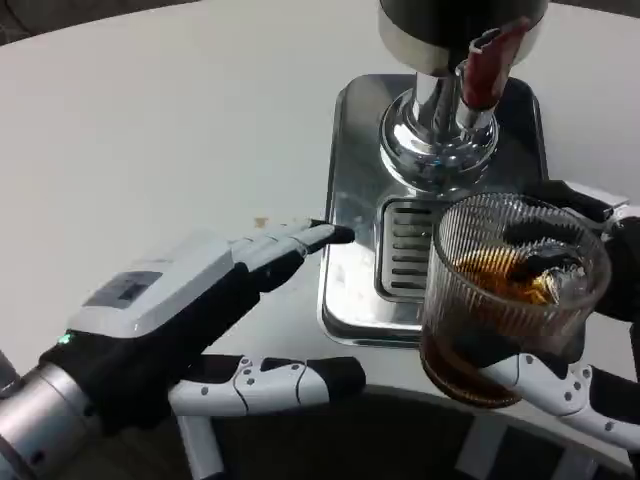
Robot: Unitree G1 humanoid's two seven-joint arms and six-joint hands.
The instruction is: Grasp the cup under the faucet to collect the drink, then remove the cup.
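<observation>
A drinks-serving station is suggested: a chrome dispenser (440, 120) with a red tap (487, 65) is mounted on a steel drip tray (350, 200), set on a white table (160, 130).

No text, brand, number or sign can be read here. The left hand (190, 300) carries a small grey patch on its white back, but it is too blurred to tell whether it is writing.

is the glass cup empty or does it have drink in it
It has drink: the ribbed glass cup, held by the right hand, shows dark brown liquid partway up.
</observation>
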